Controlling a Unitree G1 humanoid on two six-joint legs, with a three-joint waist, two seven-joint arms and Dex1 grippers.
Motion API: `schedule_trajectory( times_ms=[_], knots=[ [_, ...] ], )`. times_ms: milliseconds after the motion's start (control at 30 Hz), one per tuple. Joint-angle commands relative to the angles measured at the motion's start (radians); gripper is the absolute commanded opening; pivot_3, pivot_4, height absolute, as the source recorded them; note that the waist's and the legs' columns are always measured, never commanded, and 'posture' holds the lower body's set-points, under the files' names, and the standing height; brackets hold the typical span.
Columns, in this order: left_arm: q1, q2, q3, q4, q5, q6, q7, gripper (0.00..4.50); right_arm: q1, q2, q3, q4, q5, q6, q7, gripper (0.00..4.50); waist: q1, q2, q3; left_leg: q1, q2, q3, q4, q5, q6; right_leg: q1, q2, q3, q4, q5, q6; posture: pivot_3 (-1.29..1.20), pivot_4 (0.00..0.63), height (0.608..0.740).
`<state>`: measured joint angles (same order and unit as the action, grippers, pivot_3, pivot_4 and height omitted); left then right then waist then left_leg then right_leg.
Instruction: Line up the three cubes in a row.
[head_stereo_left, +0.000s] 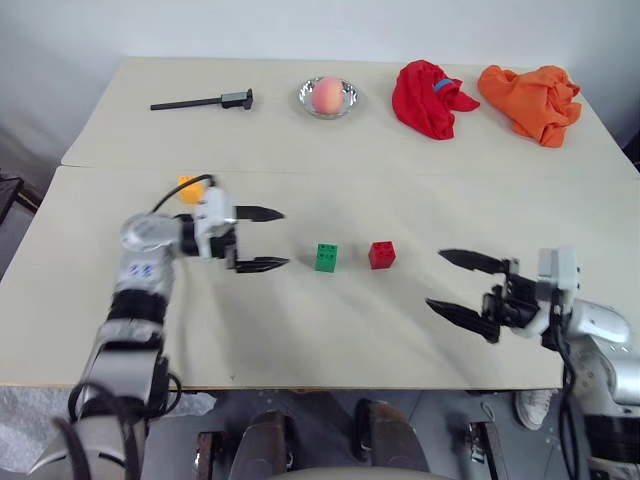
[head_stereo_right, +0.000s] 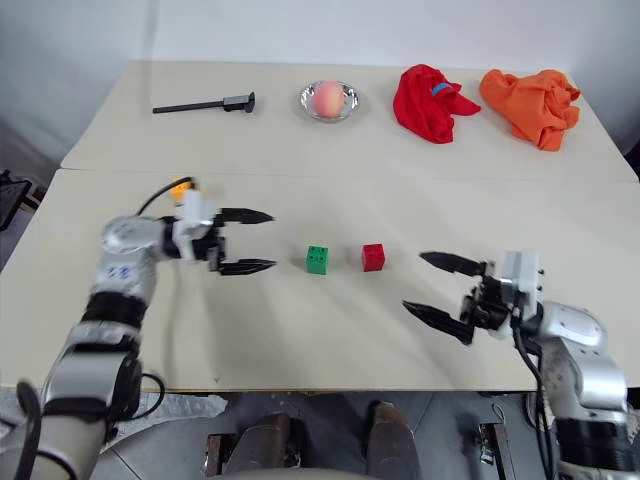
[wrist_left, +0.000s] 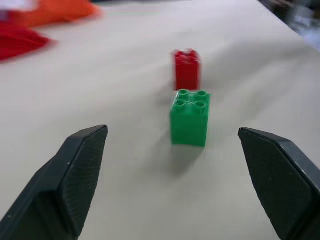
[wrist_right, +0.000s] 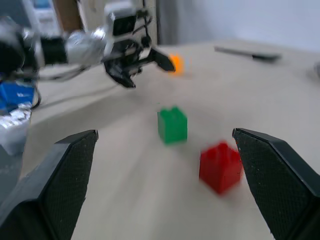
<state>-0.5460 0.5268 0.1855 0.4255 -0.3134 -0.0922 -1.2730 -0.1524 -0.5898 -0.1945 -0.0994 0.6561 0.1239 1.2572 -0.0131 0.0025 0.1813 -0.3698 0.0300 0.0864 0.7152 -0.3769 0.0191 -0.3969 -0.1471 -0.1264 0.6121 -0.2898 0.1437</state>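
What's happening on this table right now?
A two-armed robot is lining up three toy cubes. The green cube and red cube sit side by side, apart, mid-table. The yellow-orange cube lies off to the left, behind the left arm. The left gripper is open and empty, aimed at the green cube. The right gripper is open too, holding nothing.
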Motion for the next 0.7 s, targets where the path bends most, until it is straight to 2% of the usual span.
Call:
schedule_trajectory(
  times_ms=[33, 100, 233, 400, 533, 633, 700],
  knots=[
    [0.225, 0.032, 0.185, -0.277, -0.074, 0.095, 0.208, 4.44, -0.042, -0.007, 0.025, 0.008, -0.007, -0.003, 0.026, 4.50, 0.001, 0.000, 0.000, 0.000, 0.000, -0.001, 0.000, 0.000, 0.000, 0.000, -0.001, 0.000, 0.000, 0.000, 0.000, 0.00, 0.150, 0.740],
    [0.374, 0.005, 0.268, -0.392, -0.085, 0.116, 0.324, 4.44, -0.072, -0.014, 0.048, 0.038, -0.032, -0.021, 0.052, 4.50, 0.006, 0.000, 0.000, 0.001, 0.001, -0.001, 0.000, 0.000, 0.000, 0.000, -0.002, 0.001, 0.000, 0.000, 0.000, 0.00, 0.150, 0.740],
    [0.634, -0.115, 0.414, -0.539, -0.057, 0.070, 0.550, 4.44, -0.124, -0.005, 0.071, 0.097, -0.058, -0.060, 0.088, 4.50, 0.019, 0.000, 0.000, 0.001, 0.000, -0.003, 0.001, -0.002, 0.002, 0.003, -0.004, 0.001, -0.001, 0.001, 0.001, 0.00, 0.150, 0.740],
    [0.818, -0.212, 0.428, -0.699, -0.125, 0.124, 0.659, 4.44, -0.159, -0.009, 0.077, 0.138, -0.065, -0.073, 0.124, 4.50, 0.030, -0.001, 0.000, 0.001, 0.000, -0.003, 0.001, -0.002, 0.001, 0.004, -0.004, 0.000, -0.002, 0.001, 0.001, 0.00, 0.150, 0.740],
    [0.837, -0.234, 0.389, -0.776, -0.139, 0.189, 0.739, 4.44, -0.181, -0.010, 0.076, 0.157, -0.067, -0.070, 0.136, 4.50, 0.034, 0.000, 0.000, 0.001, 0.001, -0.003, 0.001, -0.003, 0.001, 0.003, -0.004, 0.000, -0.001, 0.001, 0.001, 0.00, 0.150, 0.740],
    [0.727, -0.232, 0.329, -0.822, -0.069, 0.448, 0.986, 4.44, -0.190, -0.017, 0.082, 0.165, -0.069, -0.060, 0.151, 4.50, 0.038, 0.000, 0.000, 0.002, 0.000, -0.003, 0.001, -0.003, 0.001, 0.004, -0.004, 0.000, -0.001, 0.001, 0.001, 0.00, 0.150, 0.740],
    [0.624, -0.224, 0.287, -0.832, -0.057, 0.525, 1.060, 4.44, -0.193, -0.018, 0.081, 0.166, -0.069, -0.058, 0.151, 4.50, 0.037, 0.000, 0.000, 0.002, -0.002, -0.003, 0.001, -0.003, 0.001, 0.003, -0.003, 0.000, -0.001, 0.001, 0.001, 0.00, 0.150, 0.740]
  ],
)
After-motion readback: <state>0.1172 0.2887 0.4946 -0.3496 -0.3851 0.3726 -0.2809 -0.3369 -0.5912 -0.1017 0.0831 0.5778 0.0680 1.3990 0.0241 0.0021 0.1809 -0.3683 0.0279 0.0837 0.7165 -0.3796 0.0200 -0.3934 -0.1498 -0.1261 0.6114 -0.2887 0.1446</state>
